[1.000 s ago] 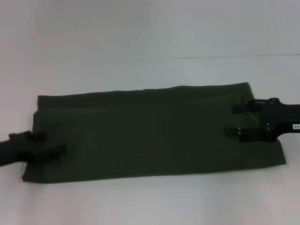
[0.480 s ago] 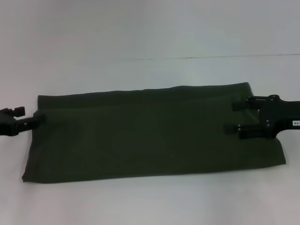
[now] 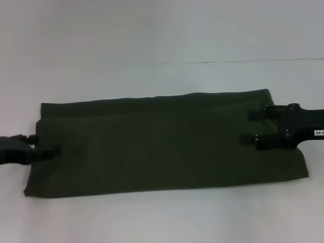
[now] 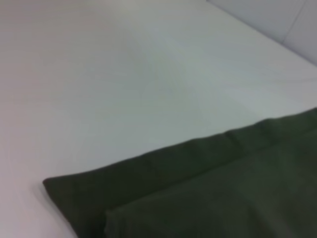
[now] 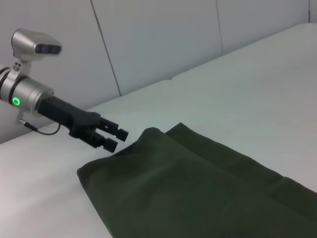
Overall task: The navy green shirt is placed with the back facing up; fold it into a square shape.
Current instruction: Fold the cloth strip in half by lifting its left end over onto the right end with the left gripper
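The navy green shirt lies flat on the white table as a long folded band running left to right. Its layered edge shows in the left wrist view and its left end in the right wrist view. My left gripper is at the shirt's left edge, about mid-height, open, with its fingertips just over the cloth. It also shows in the right wrist view, hovering at that end. Above the shirt's right end my right gripper is open, its fingers spread and pointing inward.
The white table stretches bare behind and in front of the shirt, with a thin seam line across the back. Pale wall panels stand behind the table's left side.
The left gripper pulled out to the left and up off the shirt's lower left edge, then came back in at mid-height. The right gripper hardly moved.
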